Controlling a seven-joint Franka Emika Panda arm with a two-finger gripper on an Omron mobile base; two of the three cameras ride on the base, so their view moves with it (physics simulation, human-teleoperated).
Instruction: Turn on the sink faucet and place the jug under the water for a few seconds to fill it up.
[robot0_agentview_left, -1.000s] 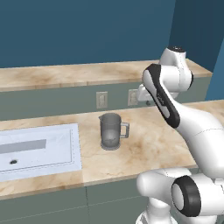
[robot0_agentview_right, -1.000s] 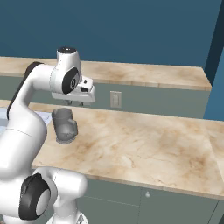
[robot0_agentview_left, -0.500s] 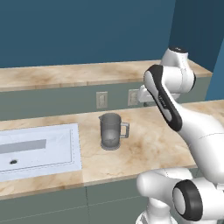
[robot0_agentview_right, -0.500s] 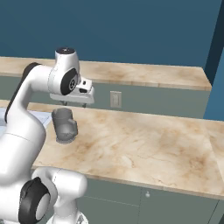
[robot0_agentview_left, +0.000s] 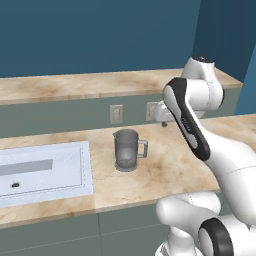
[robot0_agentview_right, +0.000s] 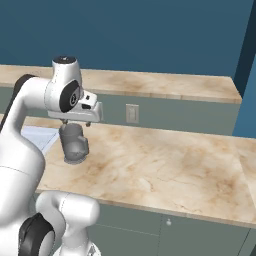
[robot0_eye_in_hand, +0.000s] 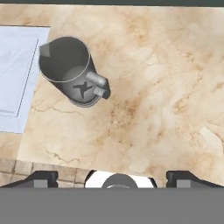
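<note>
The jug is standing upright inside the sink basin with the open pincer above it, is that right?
Not quite. The jug stands upright on the counter beside the sink, not inside it, as the left base view shows. The open pincer hangs higher than the jug but off to its right, not over it.

The translucent grey cylindrical jug (robot0_agentview_left: 127, 150) (robot0_agentview_right: 74, 142) is seen from behind-left and behind-right by the base cameras, and from above, nearer, in the hand view (robot0_eye_in_hand: 70, 70).
</note>
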